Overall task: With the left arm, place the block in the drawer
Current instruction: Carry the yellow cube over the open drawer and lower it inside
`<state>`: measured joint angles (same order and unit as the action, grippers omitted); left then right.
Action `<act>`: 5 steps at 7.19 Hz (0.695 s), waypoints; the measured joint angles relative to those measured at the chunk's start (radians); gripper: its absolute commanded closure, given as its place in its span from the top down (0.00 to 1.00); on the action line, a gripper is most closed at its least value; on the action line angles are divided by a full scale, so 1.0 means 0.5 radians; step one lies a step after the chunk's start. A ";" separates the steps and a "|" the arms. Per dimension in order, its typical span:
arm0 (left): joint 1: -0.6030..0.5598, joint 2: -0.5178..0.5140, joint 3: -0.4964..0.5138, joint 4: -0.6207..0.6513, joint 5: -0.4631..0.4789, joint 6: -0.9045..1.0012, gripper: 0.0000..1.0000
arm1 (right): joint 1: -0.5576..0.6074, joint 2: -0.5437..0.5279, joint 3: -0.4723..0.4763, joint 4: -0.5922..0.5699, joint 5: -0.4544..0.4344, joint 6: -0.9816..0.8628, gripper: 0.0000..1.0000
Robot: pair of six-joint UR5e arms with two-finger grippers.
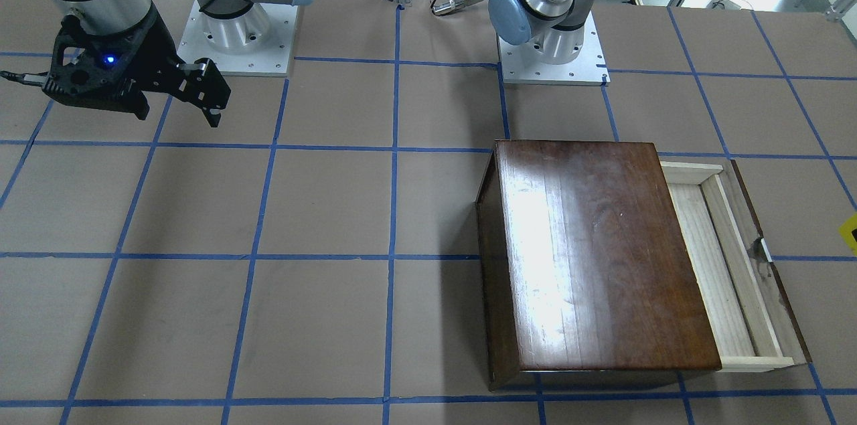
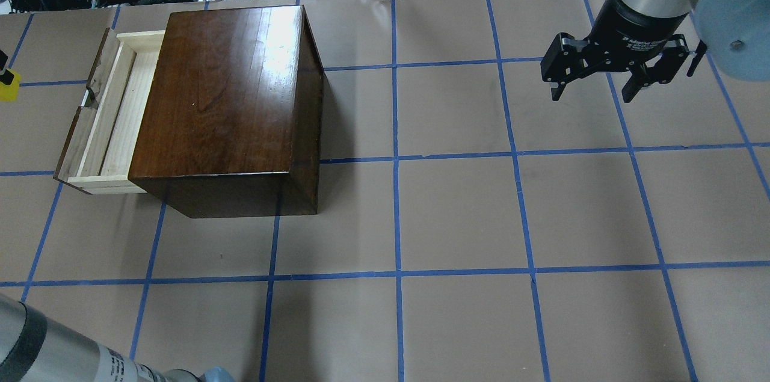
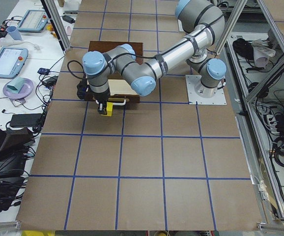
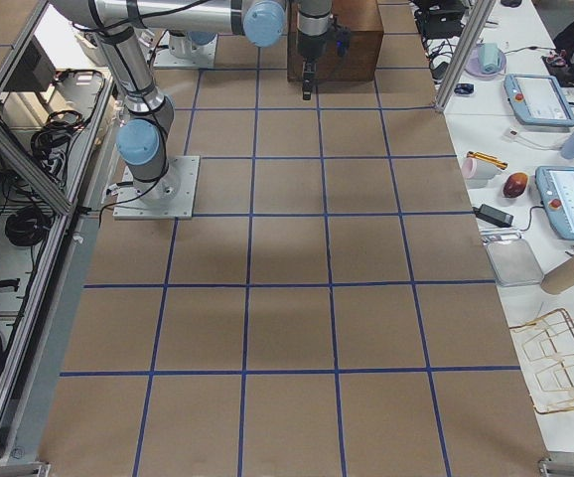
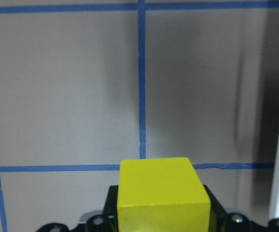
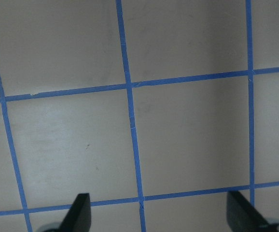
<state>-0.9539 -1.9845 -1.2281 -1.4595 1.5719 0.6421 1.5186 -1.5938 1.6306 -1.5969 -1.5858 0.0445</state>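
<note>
The yellow block [image 5: 161,193] is held in my shut left gripper [image 3: 102,107], above the table. It also shows at the left edge of the overhead view [image 2: 8,77] and the right edge of the front view [image 1: 849,231]. It hangs just outside the drawer's dark front panel, on the side away from the box. The drawer [image 2: 114,111] is pulled open from the dark-brown box [image 2: 228,99]; its pale tray [image 1: 720,264] looks empty. My right gripper [image 2: 595,90] is open and empty, high over the far side of the table, its fingers [image 6: 80,212] spread wide.
The brown table top [image 2: 457,207] carries a blue tape grid. The two arm bases [image 1: 234,37] [image 1: 552,53] stand at the robot's edge. Cables, tablets and cups [image 3: 14,56] lie on benches past the table's edge.
</note>
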 measured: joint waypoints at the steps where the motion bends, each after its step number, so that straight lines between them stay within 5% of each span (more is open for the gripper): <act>1: -0.105 0.050 0.014 -0.037 0.000 -0.061 0.00 | 0.000 0.000 0.000 0.000 0.001 0.000 1.00; 5: -0.307 0.096 -0.070 -0.244 -0.183 -0.207 0.00 | 0.000 0.000 0.000 0.000 0.002 0.000 1.00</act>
<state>-1.1074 -1.9367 -1.2631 -1.5814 1.4804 0.5386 1.5186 -1.5938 1.6309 -1.5969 -1.5849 0.0445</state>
